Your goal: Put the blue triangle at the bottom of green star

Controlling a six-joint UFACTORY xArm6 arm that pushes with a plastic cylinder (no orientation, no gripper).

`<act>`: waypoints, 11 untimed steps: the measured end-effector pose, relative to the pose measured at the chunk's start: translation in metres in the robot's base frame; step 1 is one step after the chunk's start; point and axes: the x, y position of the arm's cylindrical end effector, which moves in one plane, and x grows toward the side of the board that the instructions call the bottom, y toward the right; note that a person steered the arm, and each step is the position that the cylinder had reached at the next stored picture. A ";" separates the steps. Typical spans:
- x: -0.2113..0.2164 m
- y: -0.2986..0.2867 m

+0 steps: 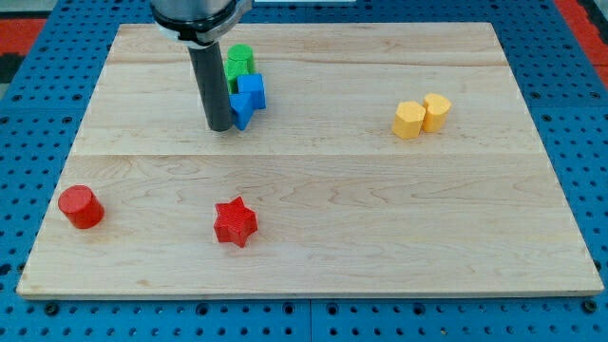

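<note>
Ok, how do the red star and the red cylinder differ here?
The red star has pointed arms; the red cylinder is round with a flat top. The star sits near the board's bottom middle, the cylinder at the view's left edge. Both are red, stand alone, and lie far from my tip.

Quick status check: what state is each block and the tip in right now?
my tip: down on the board, touching the blue triangle's left side
blue triangle: against the blue block
blue block: below the green block
green block: partly hidden
yellow blocks: touching pair
red star: alone
red cylinder: upright
</note>
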 end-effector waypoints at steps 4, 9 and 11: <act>0.006 0.038; -0.044 -0.024; -0.058 -0.045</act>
